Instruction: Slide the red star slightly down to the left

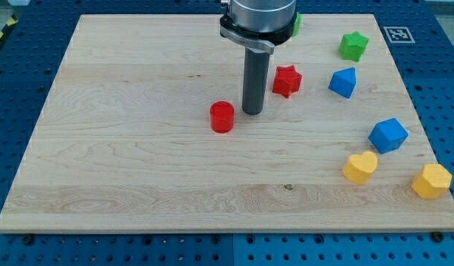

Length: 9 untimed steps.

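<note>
Furthest toward the view's left of the blocks is a red cylinder (pixel 221 117), standing upright near the middle of the wooden board (pixel 123 155). Just beside it on the right my tip (pixel 252 112) rests on the board, a plain dark rod holding nothing and touching no block as far as can be seen. Next comes the red star (pixel 287 80), a small, chunky, bright red block with short blunt points, lying flat in the upper middle of the board, nearer the top edge than the bottom. It sits up and to the right of my tip, close but apart, with a strip of bare wood between them. A green block (pixel 296 24) peeks from behind the arm's mount at the top edge; its shape is hidden. Further right lie a green star (pixel 353 46) near the top right corner, a blue block (pixel 343 82), a blue cube (pixel 388 135), a yellow heart (pixel 360 168), and a yellow hexagonal block (pixel 432 181) near the bottom right corner.
</note>
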Each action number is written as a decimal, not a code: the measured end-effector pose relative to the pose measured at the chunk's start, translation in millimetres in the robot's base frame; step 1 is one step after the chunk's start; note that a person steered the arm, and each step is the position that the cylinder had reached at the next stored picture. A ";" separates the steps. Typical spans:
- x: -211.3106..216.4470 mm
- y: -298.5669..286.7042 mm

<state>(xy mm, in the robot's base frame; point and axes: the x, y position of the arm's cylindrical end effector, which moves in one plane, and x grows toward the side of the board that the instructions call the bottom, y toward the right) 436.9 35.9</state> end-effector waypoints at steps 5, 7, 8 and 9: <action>2.9 10.6; 3.1 67.6; 3.1 67.6; 3.1 83.0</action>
<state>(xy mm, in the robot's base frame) 440.0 118.9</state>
